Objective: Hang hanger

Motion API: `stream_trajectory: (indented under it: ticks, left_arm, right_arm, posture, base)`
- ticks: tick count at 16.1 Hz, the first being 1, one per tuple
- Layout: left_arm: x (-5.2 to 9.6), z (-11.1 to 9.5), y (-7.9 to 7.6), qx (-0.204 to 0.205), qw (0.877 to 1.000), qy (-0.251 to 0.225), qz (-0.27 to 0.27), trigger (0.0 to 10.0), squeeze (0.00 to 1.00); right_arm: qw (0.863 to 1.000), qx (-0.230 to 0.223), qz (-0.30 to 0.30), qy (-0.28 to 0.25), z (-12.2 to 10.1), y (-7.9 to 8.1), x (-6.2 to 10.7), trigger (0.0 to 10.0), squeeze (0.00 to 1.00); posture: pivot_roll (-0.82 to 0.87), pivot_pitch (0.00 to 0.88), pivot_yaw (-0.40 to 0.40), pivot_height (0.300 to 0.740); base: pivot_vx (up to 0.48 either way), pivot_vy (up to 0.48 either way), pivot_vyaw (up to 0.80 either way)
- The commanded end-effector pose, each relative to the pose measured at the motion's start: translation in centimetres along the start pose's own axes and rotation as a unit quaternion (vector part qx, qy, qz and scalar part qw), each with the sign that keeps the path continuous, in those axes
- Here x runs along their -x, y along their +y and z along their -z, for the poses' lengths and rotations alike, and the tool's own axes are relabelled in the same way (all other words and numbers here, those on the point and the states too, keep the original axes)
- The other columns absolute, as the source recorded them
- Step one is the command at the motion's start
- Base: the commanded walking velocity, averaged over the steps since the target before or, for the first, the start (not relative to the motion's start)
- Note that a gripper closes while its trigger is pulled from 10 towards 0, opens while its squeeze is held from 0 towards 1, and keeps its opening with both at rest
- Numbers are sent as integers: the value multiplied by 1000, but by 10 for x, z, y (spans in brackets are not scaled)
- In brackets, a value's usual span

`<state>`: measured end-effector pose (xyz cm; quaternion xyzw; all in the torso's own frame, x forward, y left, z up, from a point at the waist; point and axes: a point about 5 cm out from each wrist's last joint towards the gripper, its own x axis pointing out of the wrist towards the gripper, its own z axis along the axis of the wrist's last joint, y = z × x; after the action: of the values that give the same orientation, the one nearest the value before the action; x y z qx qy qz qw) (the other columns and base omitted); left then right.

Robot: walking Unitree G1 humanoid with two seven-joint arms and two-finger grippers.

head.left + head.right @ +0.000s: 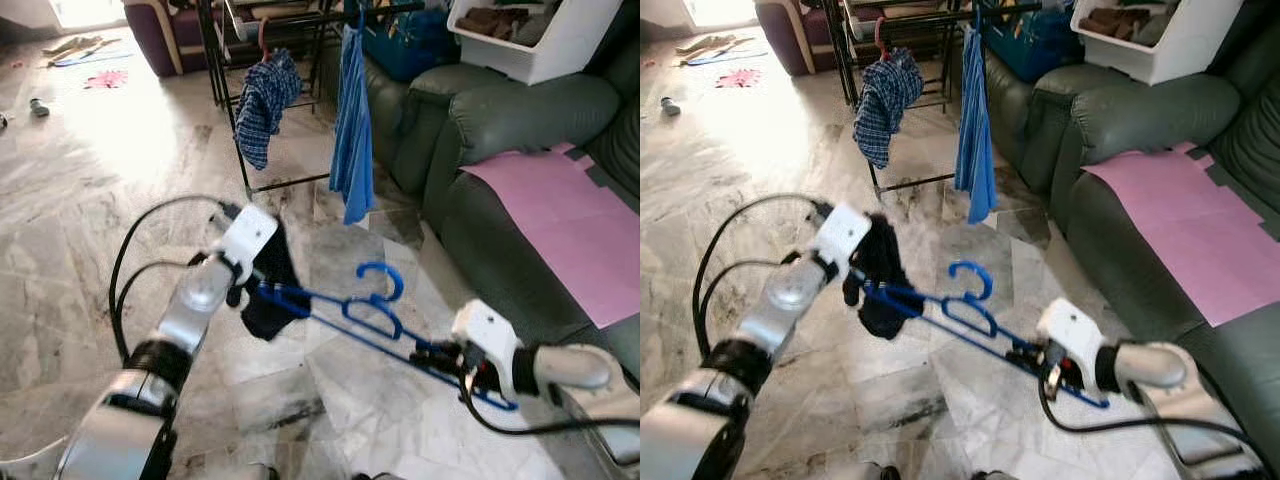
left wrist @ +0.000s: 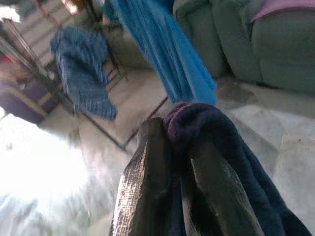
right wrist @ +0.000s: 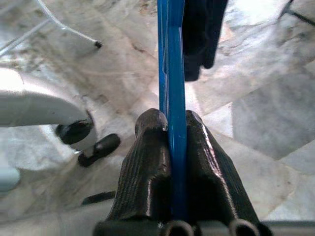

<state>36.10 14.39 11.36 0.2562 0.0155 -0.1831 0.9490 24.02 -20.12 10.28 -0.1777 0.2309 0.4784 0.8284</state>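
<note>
A blue plastic hanger [image 1: 370,318] is held level above the marble floor between my two arms, its hook [image 1: 385,280] pointing up. My right gripper [image 1: 440,357] is shut on the hanger's near end; the blue bar [image 3: 173,98] runs out between its fingers [image 3: 147,167]. My left gripper [image 1: 262,285] is shut on a dark navy cloth [image 1: 268,300] hanging beside the hanger's far end; the cloth [image 2: 211,142] bulges over the black fingers [image 2: 147,187]. The black clothes rack [image 1: 240,120] stands ahead with a plaid shirt [image 1: 265,105] and a blue garment [image 1: 352,130] hanging on it.
A dark green sofa [image 1: 520,170] runs along the right, with a pink sheet [image 1: 570,220] on its seat and a white bin [image 1: 540,35] on its arm. Open marble floor [image 1: 80,200] lies to the left. A purple armchair [image 1: 165,35] stands behind the rack.
</note>
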Motion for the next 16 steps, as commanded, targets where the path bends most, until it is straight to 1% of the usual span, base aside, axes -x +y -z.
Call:
stream_trajectory:
  ticks: [1, 2, 3, 4, 6, 8, 10, 11, 15, 16]
  left_arm:
    - [0, -3, 8, 14, 1000, 0, -28, 10000, 0]
    - [0, -2, 11, 15, 999, 8, -35, 10000, 0]
    - [1, -3, 11, 13, 999, 2, -33, 10000, 0]
    - [1, -4, 13, 4, 999, 5, -34, 10000, 0]
    - [1, -3, 17, 0, 999, 12, -38, 10000, 0]
    - [1, -2, 18, -3, 999, 19, -39, 10000, 0]
    - [2, 1, 17, -9, 999, 28, -36, 10000, 0]
    - [3, 4, 17, -16, 999, 33, -38, 10000, 0]
    - [5, 8, 16, -15, 998, 41, -38, 10000, 0]
    - [7, 11, 17, -15, 998, 45, -39, 10000, 0]
  right_arm:
    - [1000, 7, -25, 0, -3, 7, 0, 10000, 0]
    - [999, 13, -37, 10, -1, 10, 2, 10000, 0]
    - [999, 13, -38, 15, -2, 11, 4, 10000, 0]
    - [998, 14, -48, 23, -3, 12, 9, 10000, 0]
    - [998, 27, -37, 38, -3, 8, 14, 10000, 0]
    - [998, 43, -1, 51, -2, -2, 18, 10000, 0]
    - [998, 40, 8, 50, -3, -5, 21, 10000, 0]
    - [997, 46, 19, 56, -3, -9, 23, 10000, 0]
    - [995, 62, 44, 65, -2, -18, 23, 10000, 0]
    - [995, 60, 43, 60, -3, -19, 23, 10000, 0]
  posture:
    - [-51, 81, -3, 740]
    - [-51, 80, -5, 740]
    - [-51, 80, -5, 740]
    - [-51, 77, -1, 740]
    - [-52, 77, 2, 740]
    - [-56, 78, 9, 740]
    - [-54, 78, 12, 740]
    - [-55, 78, 12, 740]
    - [-49, 79, 9, 740]
    - [-46, 79, 8, 740]
  base:
    - [0, 0, 0]
    - [0, 0, 0]
    - [0, 0, 0]
    - [0, 0, 0]
    - [0, 0, 0]
    - [0, 0, 0]
    - [0, 0, 0]
    - [0, 0, 0]
    - [0, 0, 0]
    - [0, 0, 0]
